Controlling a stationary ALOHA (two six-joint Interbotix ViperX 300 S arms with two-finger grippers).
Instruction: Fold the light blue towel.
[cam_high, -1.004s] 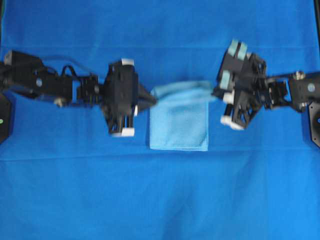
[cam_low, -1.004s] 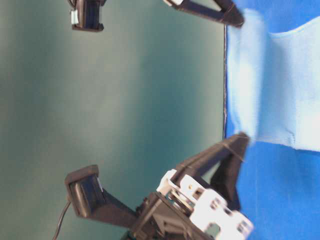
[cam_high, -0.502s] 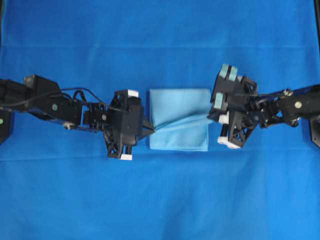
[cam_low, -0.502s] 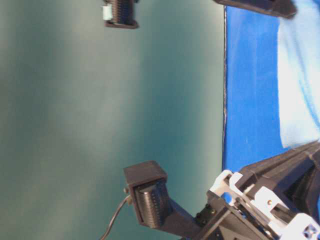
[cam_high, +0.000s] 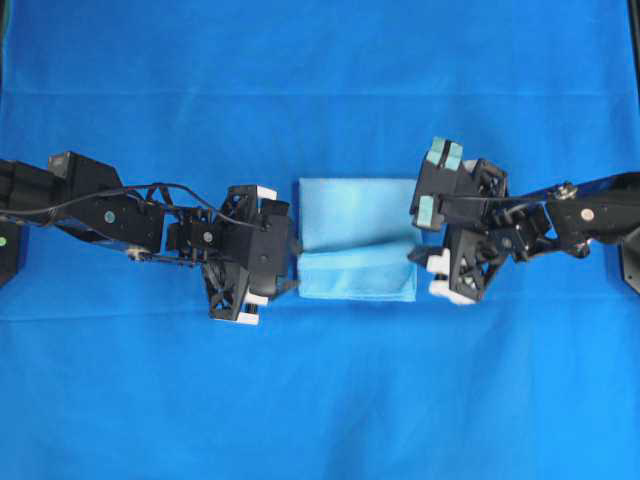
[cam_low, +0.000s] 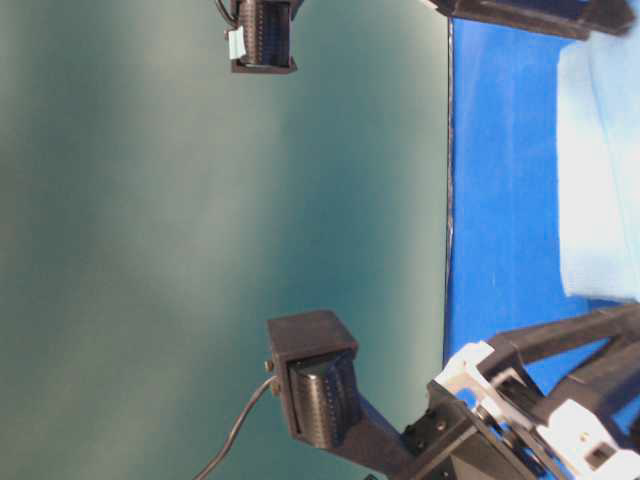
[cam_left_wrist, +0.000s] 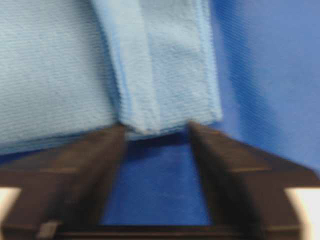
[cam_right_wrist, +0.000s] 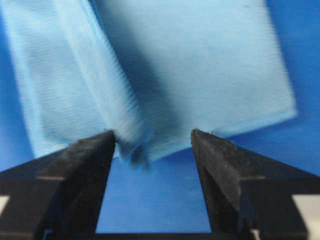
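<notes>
both arms have swung down-frame since a second ago, laying the lifted half over | light blue towel (cam_high: 357, 238) folded, flat at centre of the frame on the dark blue sheet (cam_high: 320, 400) | left gripper (cam_high: 292, 262) jaws now wide at its left edge | right gripper (cam_high: 418, 262) jaws wide at its right edge, holding nothing
</notes>
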